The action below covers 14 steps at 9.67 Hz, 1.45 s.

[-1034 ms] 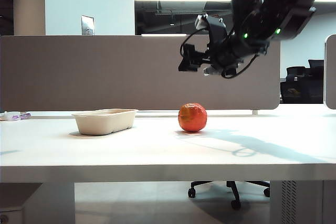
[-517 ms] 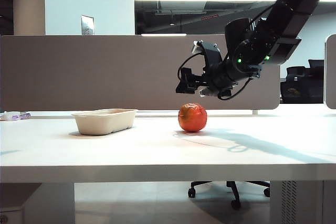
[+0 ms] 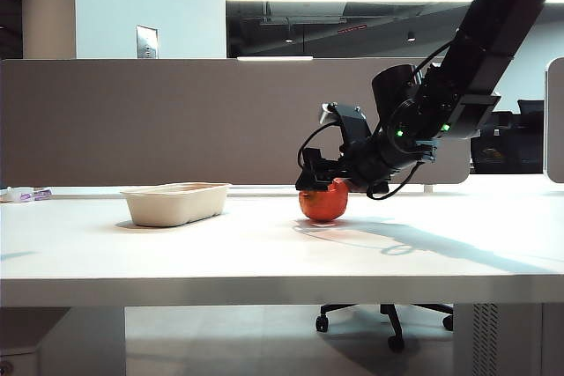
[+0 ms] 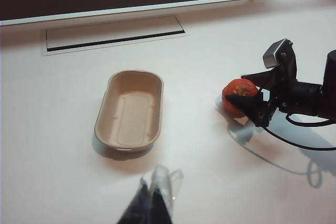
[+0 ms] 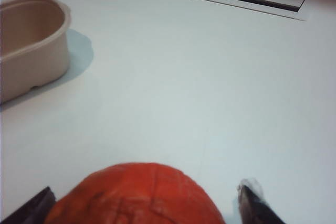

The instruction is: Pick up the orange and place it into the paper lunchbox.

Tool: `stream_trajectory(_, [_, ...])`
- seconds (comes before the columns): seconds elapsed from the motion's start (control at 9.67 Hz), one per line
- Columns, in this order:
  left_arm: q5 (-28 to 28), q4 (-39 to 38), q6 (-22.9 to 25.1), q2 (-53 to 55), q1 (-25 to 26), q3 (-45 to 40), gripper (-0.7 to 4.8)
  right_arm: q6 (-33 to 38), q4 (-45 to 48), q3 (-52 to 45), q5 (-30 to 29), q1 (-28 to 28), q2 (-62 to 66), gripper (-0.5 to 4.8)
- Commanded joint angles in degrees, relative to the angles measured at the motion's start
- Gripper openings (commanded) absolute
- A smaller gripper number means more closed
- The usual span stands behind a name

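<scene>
I have the white table (image 3: pixel 264 253) filling my exterior view, its front edge running straight across above the floor and chair legs. Behind its far edge stands a grey partition (image 3: pixel 159 121), and in the left wrist view a long cable slot (image 4: pixel 113 33) is let into the surface near that far edge.

The right arm (image 3: pixel 480 50) slants down from the upper right of the exterior view toward the middle of the table. The right gripper (image 3: pixel 319 184) at its end is low over the surface, with its jaws spread wide, one on each side of the orange (image 3: pixel 323 204). In the right wrist view I see a dark fingertip at either side of the fruit, with the orange's rounded top between them; I cannot tell whether either finger touches the skin.

The paper lunchbox (image 3: pixel 176 203) sits on the table to the left of the orange in the exterior view, well apart from it, nearer the table's left edge. From the left wrist view it is an empty oblong tray, open side up.

The orange rests on the table surface near the middle, reddish and mottled.

The left gripper (image 4: pixel 152 200) shows only in its own wrist view, hanging above the table on the near side of the lunchbox; its fingertips sit close together, holding nothing.
</scene>
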Motion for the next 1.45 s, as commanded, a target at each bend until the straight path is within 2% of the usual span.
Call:
stream_trajectory(0.1, [0.3, 0.3, 0.2, 0.0, 0.0, 0.3, -0.07, -0.5, -0.2, 0.4, 0.0, 0.1, 0.3, 4.79])
stream_trajectory(0.21, [0.3, 0.3, 0.2, 0.2, 0.0, 0.3, -0.07, -0.7, -0.5, 0.4, 0.0, 0.1, 0.3, 3.06])
stream_trajectory(0.31, [0.3, 0.3, 0.2, 0.3, 0.0, 0.3, -0.07, -1.7, -0.5, 0.4, 0.0, 0.1, 0.3, 2.64])
stream_trajectory(0.62, [0.3, 0.3, 0.3, 0.3, 0.0, 0.3, -0.07, -1.7, -0.1, 0.8, 0.0, 0.0, 0.0, 2.65])
stream_trajectory(0.72, [0.1, -2.9, 2.2, 0.3, 0.0, 0.3, -0.07, -1.5, -0.4, 6.3, -0.3, 1.6, -0.7, 2.64])
stream_trajectory(1.03, [0.2, -4.5, 2.2, 0.3, 0.0, 0.3, -0.07, -1.5, -0.4, 9.6, -0.3, 3.3, -0.7, 2.65])
stream_trajectory(1.14, [0.2, -4.8, 2.2, 0.3, 0.0, 0.3, -0.07, -1.5, -0.5, 11.4, -0.3, 4.6, -0.7, 2.64])
stream_trajectory(1.24, [0.3, -4.0, 2.2, 0.3, 0.0, 0.3, -0.07, -1.5, -0.3, 18.5, 0.3, 11.6, 2.8, 2.64])
stream_trajectory(1.45, [0.3, -3.5, 2.2, 0.3, 0.0, 0.3, -0.07, -1.4, -1.2, 25.5, 1.3, 14.4, 7.5, 2.64])
